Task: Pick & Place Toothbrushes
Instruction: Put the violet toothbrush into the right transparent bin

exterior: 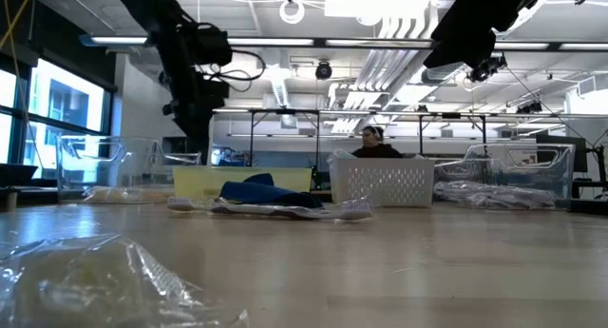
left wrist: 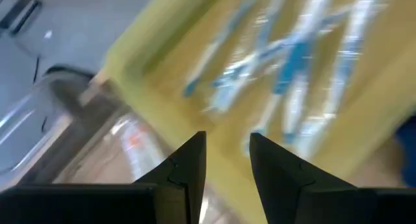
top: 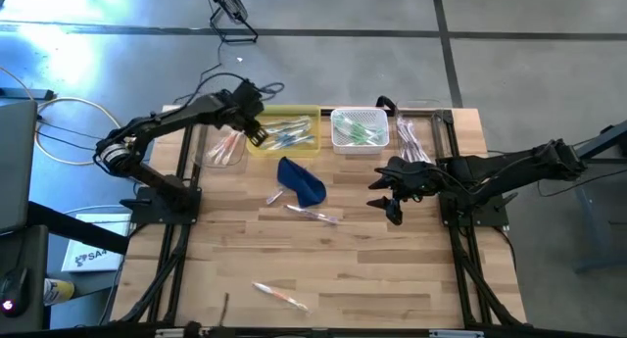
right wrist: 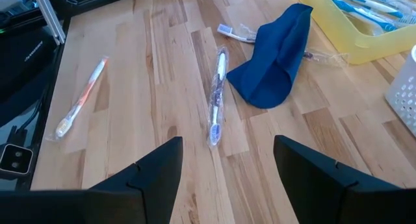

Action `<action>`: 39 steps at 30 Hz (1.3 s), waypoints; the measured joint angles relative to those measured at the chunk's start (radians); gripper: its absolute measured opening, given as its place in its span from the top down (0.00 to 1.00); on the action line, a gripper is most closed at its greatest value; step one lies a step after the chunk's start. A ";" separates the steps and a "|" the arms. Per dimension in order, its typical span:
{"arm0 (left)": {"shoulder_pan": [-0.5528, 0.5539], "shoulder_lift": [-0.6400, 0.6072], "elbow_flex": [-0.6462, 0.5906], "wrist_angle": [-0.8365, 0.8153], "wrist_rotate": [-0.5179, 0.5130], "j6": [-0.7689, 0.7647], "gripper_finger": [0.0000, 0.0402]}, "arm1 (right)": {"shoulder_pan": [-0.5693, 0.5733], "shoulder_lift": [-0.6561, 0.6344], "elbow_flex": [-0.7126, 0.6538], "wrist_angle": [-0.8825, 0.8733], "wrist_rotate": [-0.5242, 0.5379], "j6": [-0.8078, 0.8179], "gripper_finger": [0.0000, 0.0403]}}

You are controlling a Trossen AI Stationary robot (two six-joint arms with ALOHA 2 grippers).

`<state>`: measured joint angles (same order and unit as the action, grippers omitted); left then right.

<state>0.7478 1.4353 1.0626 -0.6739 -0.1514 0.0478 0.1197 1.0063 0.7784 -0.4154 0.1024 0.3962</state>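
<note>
Along the worktop's far edge, bins held sorted toothbrushes; three lay loose. Left gripper fingers narrow, empty; right gripper wide.

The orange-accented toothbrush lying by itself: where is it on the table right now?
In the high view the orange-accented toothbrush lies alone near the table's front edge, left of centre, well apart from the blue pouch and the bins at the back.
</note>
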 joint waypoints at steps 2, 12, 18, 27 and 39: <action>-0.055 0.000 0.000 0.008 -0.009 0.000 0.72 | 0.000 0.000 0.000 0.000 0.000 0.000 0.42; -0.367 -0.012 0.000 0.191 -0.020 0.000 0.72 | 0.000 0.000 0.000 0.000 0.000 0.000 0.42; -0.557 -0.019 0.002 0.326 -0.061 0.000 0.72 | 0.000 0.000 0.000 0.000 0.000 -0.003 0.42; -0.783 -0.019 0.002 0.424 -0.061 -0.001 0.72 | 0.000 0.000 0.000 0.001 0.000 -0.007 0.42; -0.941 -0.019 0.002 0.503 -0.033 -0.133 0.72 | 0.000 0.000 0.000 0.001 0.000 -0.008 0.42</action>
<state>-0.1929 1.4162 1.0645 -0.1709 -0.1848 -0.0852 0.1200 1.0065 0.7784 -0.4149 0.1020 0.3885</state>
